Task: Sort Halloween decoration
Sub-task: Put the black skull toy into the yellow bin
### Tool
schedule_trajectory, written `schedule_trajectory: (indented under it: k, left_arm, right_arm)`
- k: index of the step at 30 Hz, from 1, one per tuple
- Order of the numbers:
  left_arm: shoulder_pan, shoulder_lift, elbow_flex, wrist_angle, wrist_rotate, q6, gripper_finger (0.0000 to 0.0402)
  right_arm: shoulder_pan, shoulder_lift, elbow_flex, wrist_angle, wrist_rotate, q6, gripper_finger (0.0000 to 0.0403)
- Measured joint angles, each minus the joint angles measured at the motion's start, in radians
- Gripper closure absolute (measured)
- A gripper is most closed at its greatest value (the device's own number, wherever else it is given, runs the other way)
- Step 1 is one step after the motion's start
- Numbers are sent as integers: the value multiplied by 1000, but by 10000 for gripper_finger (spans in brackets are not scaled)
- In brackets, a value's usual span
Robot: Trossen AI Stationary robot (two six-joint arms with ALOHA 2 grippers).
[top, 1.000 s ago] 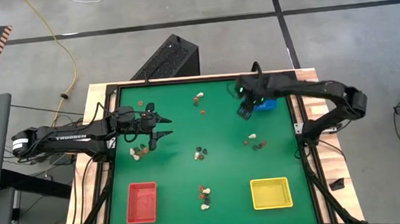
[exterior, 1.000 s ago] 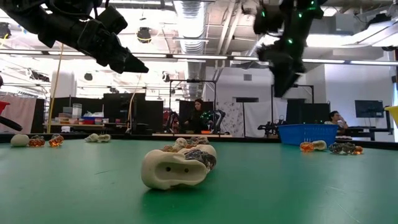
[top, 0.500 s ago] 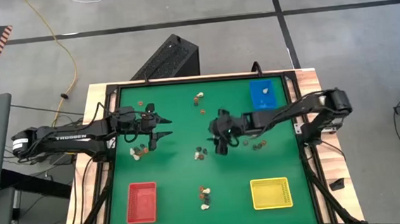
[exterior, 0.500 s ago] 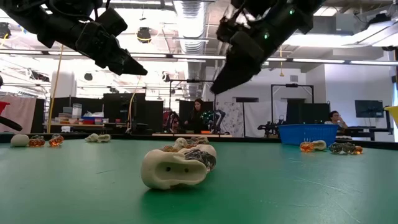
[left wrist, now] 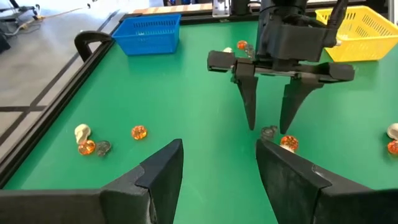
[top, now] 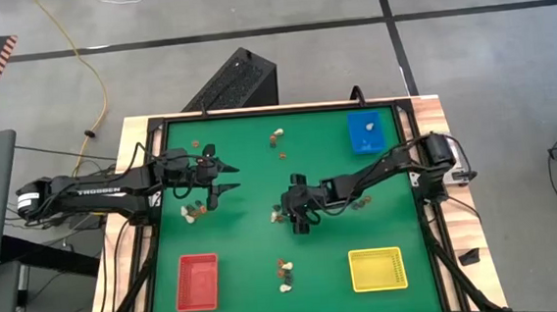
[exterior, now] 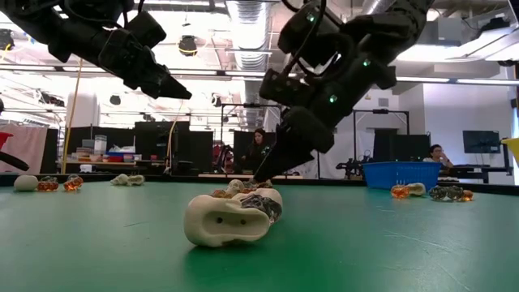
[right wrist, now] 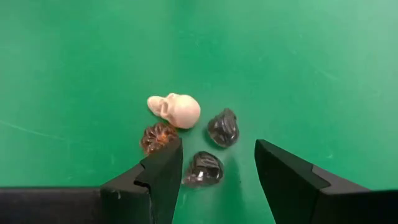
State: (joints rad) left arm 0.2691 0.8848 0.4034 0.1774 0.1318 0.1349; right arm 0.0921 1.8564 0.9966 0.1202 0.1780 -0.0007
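Right gripper (left wrist: 272, 126), fingers apart, points down over trinkets (left wrist: 278, 139) at centre; blue tray (left wrist: 147, 34) upper left, yellow tray (left wrist: 360, 28) upper right.

1. Both arms are dark, near-black, built from slim jointed segments.
2. The left arm (top: 94, 191) has white "TROSSEN" lettering along its side and a pale cap at its base end.
3. The right arm (exterior: 357, 57) shows little green lights on its housing.
4. Fingers (right wrist: 283, 183) are black, wedge-shaped, tapering to points.
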Motion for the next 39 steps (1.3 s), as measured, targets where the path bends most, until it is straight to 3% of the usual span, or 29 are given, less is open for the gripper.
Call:
schedule_trajectory:
  k: [11, 22, 26, 33, 39]
  left_arm:
    - [0, 0, 0, -9, 0, 0, 208]
    - [0, 0, 0, -8, 0, 0, 208]
    - [0, 0, 0, -8, 0, 0, 208]
    - [0, 0, 0, -7, 0, 0, 207]
    - [0, 0, 0, -3, 0, 3, 207]
  right_arm:
    - [-3, 46, 0, 7, 5, 1, 180]
    - [-2, 44, 0, -1, 3, 0, 272]
    - [0, 22, 0, -20, 4, 0, 284]
    - [6, -156, 0, -162, -7, 59, 265]
    - [61, -378, 1, -361, -85, 234, 273]
